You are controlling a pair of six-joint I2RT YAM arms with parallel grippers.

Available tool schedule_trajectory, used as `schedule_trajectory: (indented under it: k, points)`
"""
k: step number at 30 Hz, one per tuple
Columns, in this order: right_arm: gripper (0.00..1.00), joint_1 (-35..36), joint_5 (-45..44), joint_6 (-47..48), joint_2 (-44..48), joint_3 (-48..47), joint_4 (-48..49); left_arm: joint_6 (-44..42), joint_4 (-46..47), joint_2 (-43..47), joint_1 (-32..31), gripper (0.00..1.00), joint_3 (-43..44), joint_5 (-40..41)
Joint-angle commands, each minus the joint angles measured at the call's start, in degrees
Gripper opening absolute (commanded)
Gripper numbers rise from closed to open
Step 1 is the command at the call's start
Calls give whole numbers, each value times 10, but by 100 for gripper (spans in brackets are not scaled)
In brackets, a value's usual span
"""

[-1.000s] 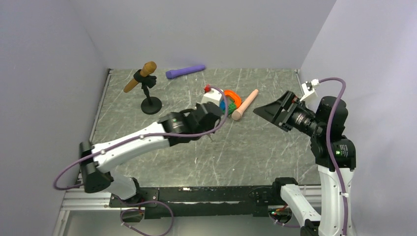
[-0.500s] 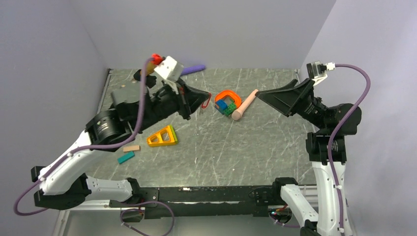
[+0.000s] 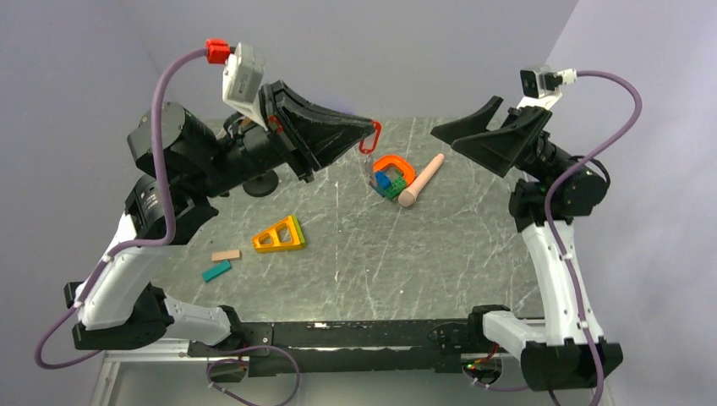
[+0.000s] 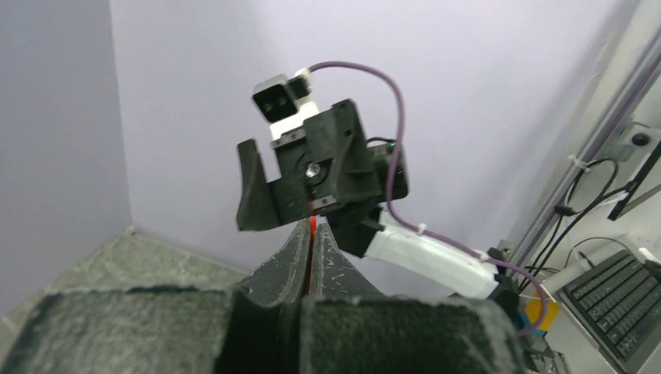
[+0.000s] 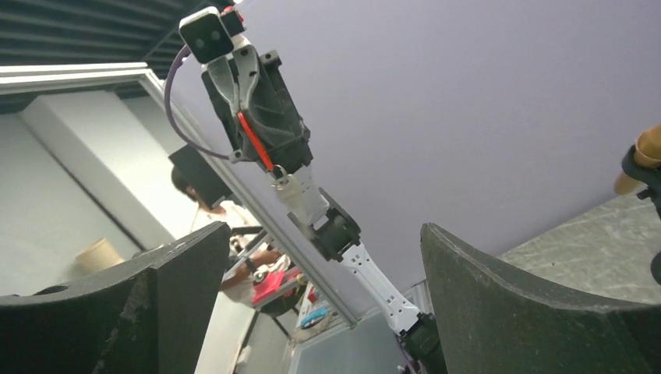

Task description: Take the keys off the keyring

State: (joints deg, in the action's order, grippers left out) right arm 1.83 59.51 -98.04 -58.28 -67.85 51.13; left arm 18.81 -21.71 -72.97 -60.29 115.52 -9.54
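The keys (image 3: pixel 369 139), a small red oval, are clamped at the tip of the shut left pincer (image 3: pixel 373 127), high above the tabletop (image 3: pixel 440 254). Their long axis slants down from the fingertips. The right pincer (image 3: pixel 463 121) gapes wide opposite, across open air above the orange loop (image 3: pixel 395 169).

no legible text, labels or numbers in any view; keyboard (image 4: pixel 616 300) off right of the left gripper (image 4: pixel 311 234) too small to read keycaps
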Motion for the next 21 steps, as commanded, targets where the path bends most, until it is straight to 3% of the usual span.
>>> schedule_trajectory:
  k: [1, 5, 12, 21]
  points:
    - [96, 21, 22, -55, -52, -68, 135, 44, 39, -33, 33, 0, 72, -99]
    - [95, 62, 14, -59, -93, -90, 180, 92, 100, -41, 62, 0, 62, -136]
    - [93, 152, 20, 58, -126, -162, 66, 131, 157, -44, 76, 0, 43, -154]
    - [89, 194, -5, 61, -158, -182, 85, 162, 197, -47, 76, 0, 35, -168]
